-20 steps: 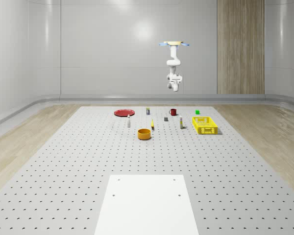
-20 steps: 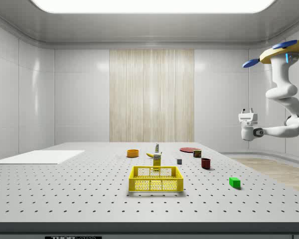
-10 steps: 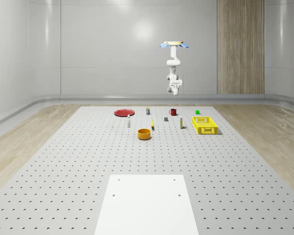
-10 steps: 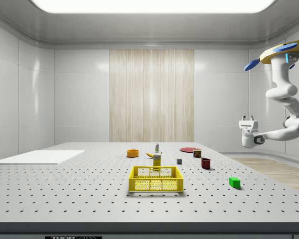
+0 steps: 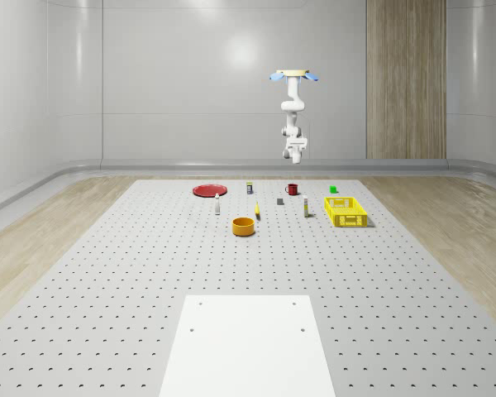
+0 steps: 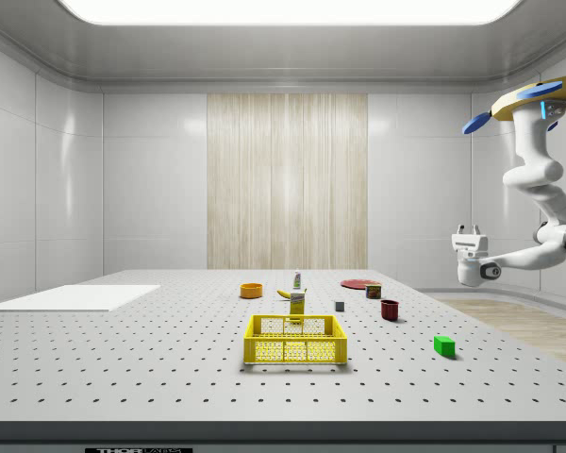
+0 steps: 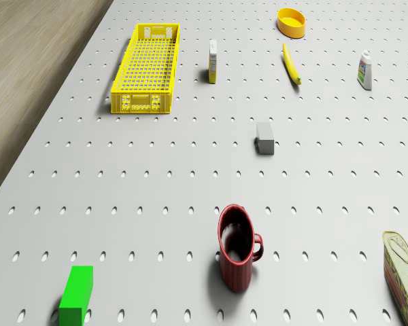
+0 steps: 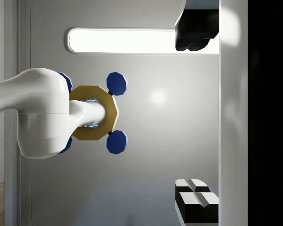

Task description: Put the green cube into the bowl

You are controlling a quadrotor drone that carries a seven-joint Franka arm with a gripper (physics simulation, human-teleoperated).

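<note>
Had drone (image 6: 538, 97) hovering past table's far edge; gripper (image 6: 469, 229) pointed up, fingers spread, empty; green cube (image 6: 443, 345) well below it.

A pale, glossy room around a perforated tabletop

The grey tabletop (image 5: 107, 273) is dotted with regular holes and carries a plain white panel (image 5: 246, 343) at its near end in the whole-scene view; wood-look floor (image 5: 33, 240) borders it on both sides; the walls (image 5: 174, 83) are smooth light grey with rounded corners; one vertical wood-grain wall panel (image 6: 287, 179) stands out; a long ceiling light (image 6: 283, 9) glows overhead.
</note>
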